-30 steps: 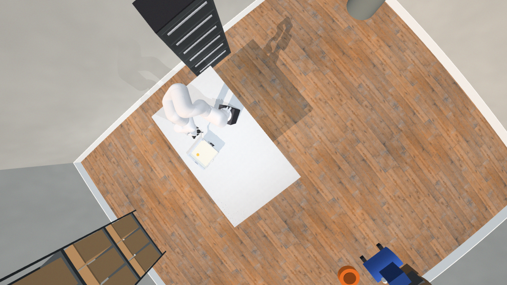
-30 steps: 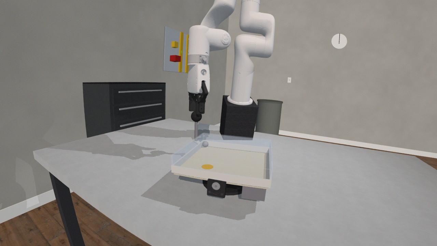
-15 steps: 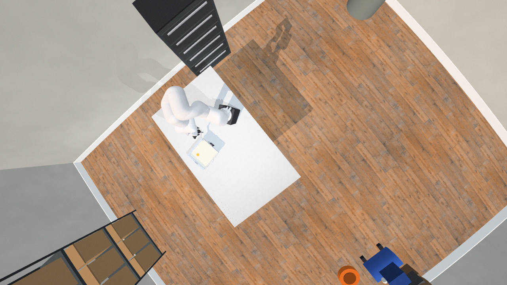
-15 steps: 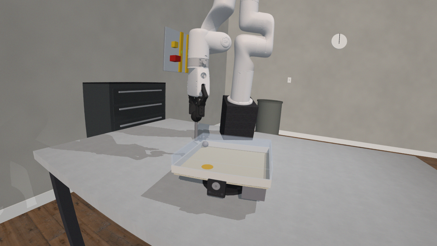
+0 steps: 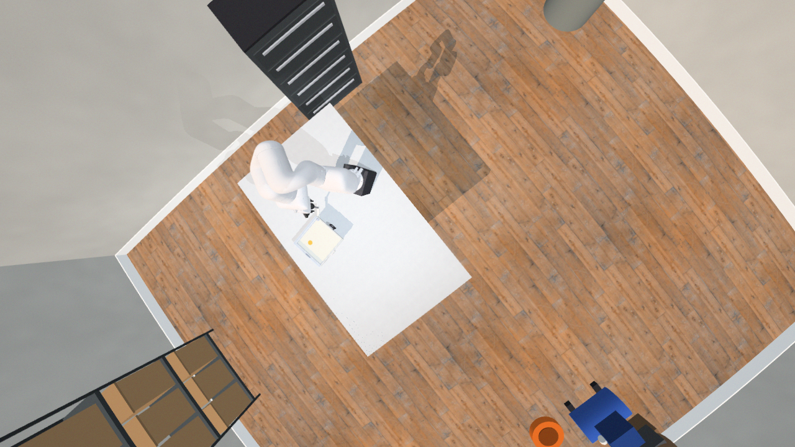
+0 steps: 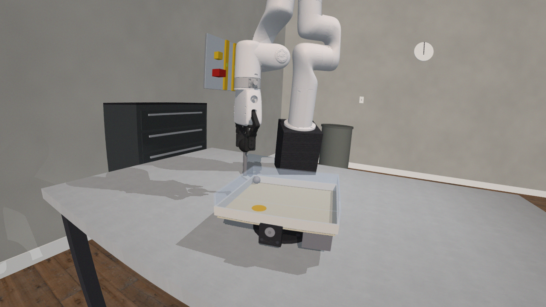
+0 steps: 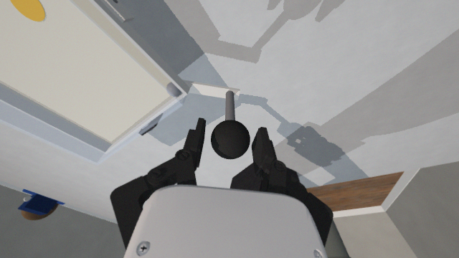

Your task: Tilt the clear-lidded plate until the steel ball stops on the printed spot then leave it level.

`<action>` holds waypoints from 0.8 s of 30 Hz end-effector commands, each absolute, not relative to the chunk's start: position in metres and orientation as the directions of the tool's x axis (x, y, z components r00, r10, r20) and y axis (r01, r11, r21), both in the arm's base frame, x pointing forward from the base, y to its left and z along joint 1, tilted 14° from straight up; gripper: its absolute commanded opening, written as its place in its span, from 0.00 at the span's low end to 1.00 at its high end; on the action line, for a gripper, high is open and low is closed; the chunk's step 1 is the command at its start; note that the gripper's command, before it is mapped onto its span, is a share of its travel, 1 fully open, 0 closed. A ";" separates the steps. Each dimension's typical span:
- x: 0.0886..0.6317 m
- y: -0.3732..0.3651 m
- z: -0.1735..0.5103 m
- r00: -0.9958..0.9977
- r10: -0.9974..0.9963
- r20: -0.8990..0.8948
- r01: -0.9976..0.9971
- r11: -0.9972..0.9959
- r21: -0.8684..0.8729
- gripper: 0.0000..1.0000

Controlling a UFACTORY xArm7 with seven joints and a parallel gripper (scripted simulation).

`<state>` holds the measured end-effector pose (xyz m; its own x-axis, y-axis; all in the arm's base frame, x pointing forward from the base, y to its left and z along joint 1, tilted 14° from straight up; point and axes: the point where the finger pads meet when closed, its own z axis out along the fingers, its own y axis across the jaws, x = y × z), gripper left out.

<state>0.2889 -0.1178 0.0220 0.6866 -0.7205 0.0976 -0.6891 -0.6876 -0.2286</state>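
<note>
The clear-lidded plate (image 6: 282, 200) sits on a pivot mount on the grey table; it also shows in the top view (image 5: 320, 239). The steel ball (image 6: 256, 179) rests in the plate's far left corner, seen in the wrist view (image 7: 173, 89) against the corner walls. The orange printed spot (image 6: 258, 208) is near the front left, well apart from the ball. A grey rod (image 6: 244, 162) with a dark round knob (image 7: 229, 139) stands up from a tab at that far corner. My gripper (image 7: 230, 132) is open around the knob, with a small gap on each side.
The arm's black pedestal (image 6: 297, 145) stands just behind the plate. A black pivot mount (image 6: 269, 233) is under the plate's front edge. A black dresser (image 6: 156, 129) and a grey bin (image 6: 335, 145) stand beyond the table.
</note>
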 end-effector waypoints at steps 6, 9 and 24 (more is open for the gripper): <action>0.291 -0.118 0.017 0.686 -0.720 0.100 -0.689 -0.688 -0.229 0.61; 0.291 -0.118 0.015 0.686 -0.721 0.100 -0.689 -0.688 -0.229 0.61; 0.292 -0.117 0.013 0.686 -0.720 0.100 -0.689 -0.688 -0.229 0.61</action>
<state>0.2913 -0.1168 0.0129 0.6870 -0.7200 0.0982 -0.6886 -0.6882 -0.2284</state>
